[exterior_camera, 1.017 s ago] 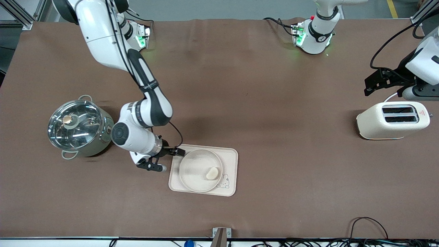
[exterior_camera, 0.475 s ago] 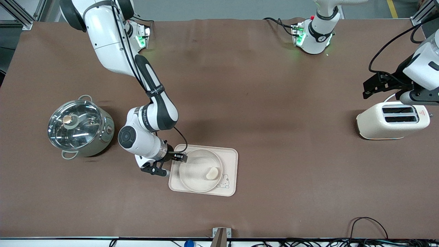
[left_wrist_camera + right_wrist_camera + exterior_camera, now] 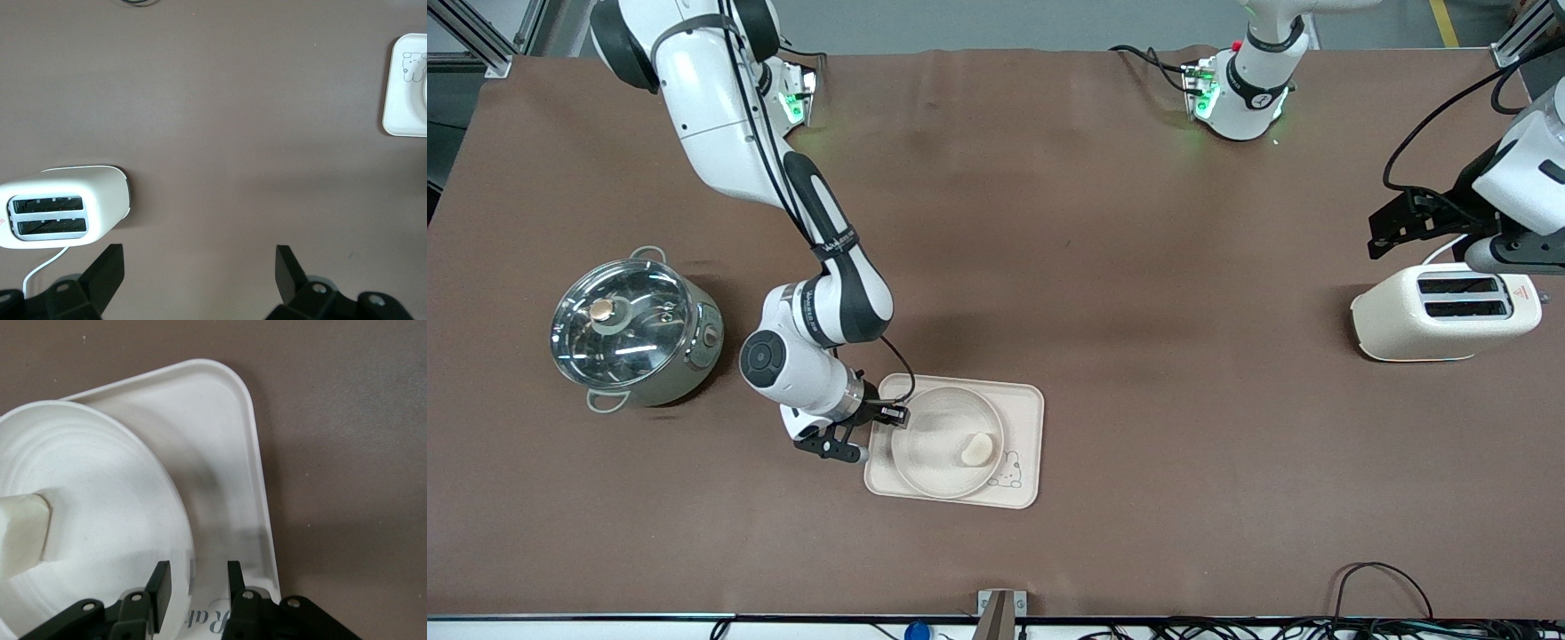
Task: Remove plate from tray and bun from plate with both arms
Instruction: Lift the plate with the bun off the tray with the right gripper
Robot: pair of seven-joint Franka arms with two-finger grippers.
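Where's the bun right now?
The bun lies on the plate, which sits on the tray, in the front view's lower middle, toward the right arm's end; the right gripper is at the plate's rim.

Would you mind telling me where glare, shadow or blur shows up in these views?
Front view: bright reflections on the pot's glass lid, and a soft shadow under the right arm. Right wrist view: a gripper shadow on the tray beside the plate, and the bun looks soft at the frame edge. Left wrist view: evenly lit, with a faint shadow beside the toaster.

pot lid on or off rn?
On. The glass lid with its knob sits flat on the steel pot at the right arm's end of the table.
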